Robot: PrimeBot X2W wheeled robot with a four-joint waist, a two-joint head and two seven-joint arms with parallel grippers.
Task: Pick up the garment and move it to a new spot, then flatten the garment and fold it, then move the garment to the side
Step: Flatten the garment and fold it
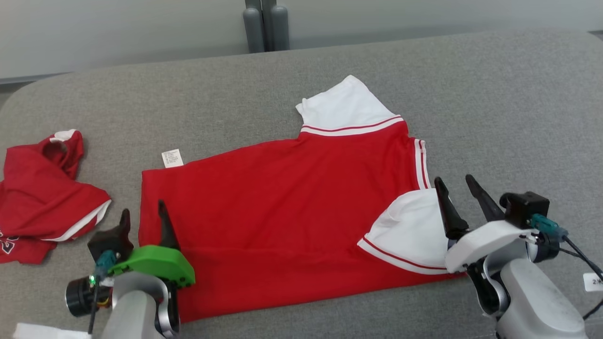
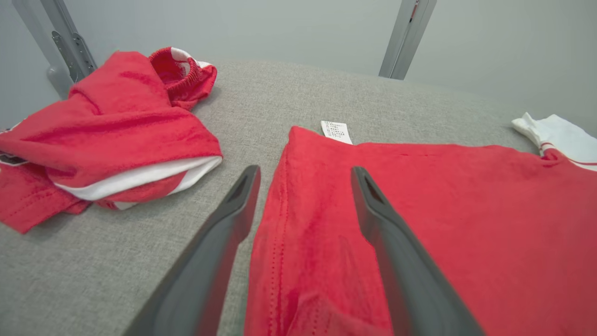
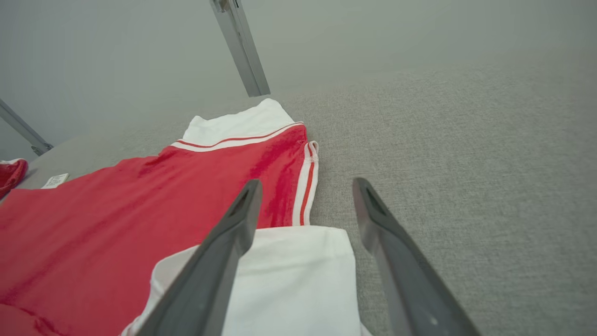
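The red jersey point(image 1: 292, 207) lies spread on the grey bench point(image 1: 494, 94), and both end effectors stand wide and empty: the left end effector point(image 1: 143, 208) straddles the hem edge, the right end effector point(image 1: 453, 179) hovers at the near white sleeve point(image 1: 410, 230). The fabric looks light, thin and floppy, likely to sag and crease when lifted, so pinching at hem corner and shoulder seam seems the safest hold

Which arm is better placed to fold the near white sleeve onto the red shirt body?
Right, I think. The right gripper stands open directly at the near white sleeve of the red fabric shirt; the left gripper, also open, is at the hem end, far from it.
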